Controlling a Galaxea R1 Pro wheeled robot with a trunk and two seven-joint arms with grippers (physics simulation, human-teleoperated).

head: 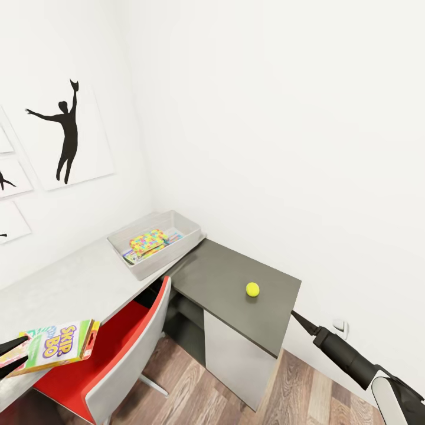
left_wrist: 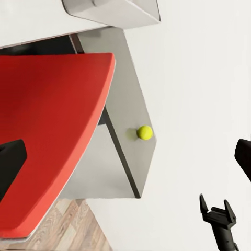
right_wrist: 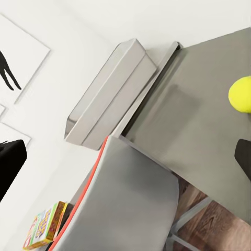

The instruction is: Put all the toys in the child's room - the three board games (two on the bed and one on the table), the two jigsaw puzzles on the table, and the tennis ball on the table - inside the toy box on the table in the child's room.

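At the head view's lower left the Skip-Bo board game point(head: 56, 346) sits on the table, the left gripper point(head: 13, 356) open and empty. Tennis ball point(head: 252, 289) centre, toy box point(head: 154, 242) above; right gripper point(left_wrist: 215, 205) wide open, empty

Yellow-green tennis ball point(head: 252, 289), red chair point(head: 121, 336), grey toy box point(head: 154, 242).

Tennis ball point(head: 252, 289) on the dark desk point(head: 224, 277), toy box point(head: 156, 242) near, left fingers point(head: 12, 354) wide open, holding nothing
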